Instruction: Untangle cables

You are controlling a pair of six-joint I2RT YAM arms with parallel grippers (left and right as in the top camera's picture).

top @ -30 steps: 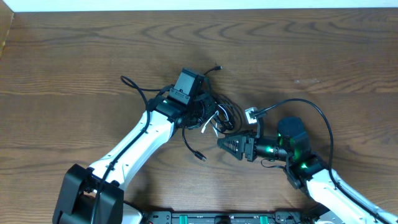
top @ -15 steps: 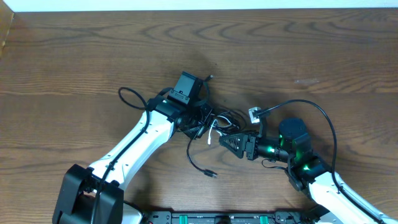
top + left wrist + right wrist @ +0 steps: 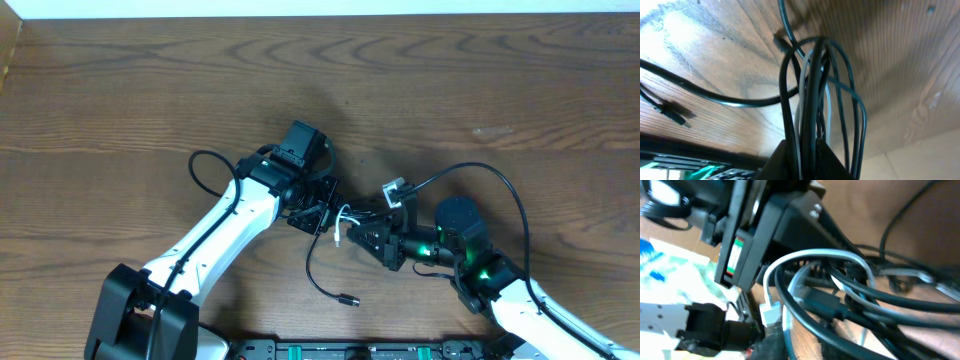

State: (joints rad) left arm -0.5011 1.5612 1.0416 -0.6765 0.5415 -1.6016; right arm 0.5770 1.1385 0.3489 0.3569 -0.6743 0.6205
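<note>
The cables (image 3: 330,207) hang as a tangle of thin black cords with one white cable (image 3: 345,213), mid-table. My left gripper (image 3: 318,208) is shut on the bunch. In the left wrist view the black loops (image 3: 810,90) and the pale cord (image 3: 827,110) run up from between its fingers (image 3: 810,157). My right gripper (image 3: 350,238) points left into the tangle. In the right wrist view it (image 3: 800,342) is closed on the white cable (image 3: 815,255), with black cords crossing over. One loose black tail (image 3: 320,272) trails toward the front and ends in a plug (image 3: 349,298).
A thicker black wire with a white connector (image 3: 397,189) arcs over the right arm. Another black loop (image 3: 197,165) stands out beside the left arm. The wooden table (image 3: 500,90) stretches behind the arms; a dark rail (image 3: 330,350) lines the front edge.
The left gripper carried the bunch toward the front. The right gripper closed on the white cable. The loose tail's plug slid further toward the front.
</note>
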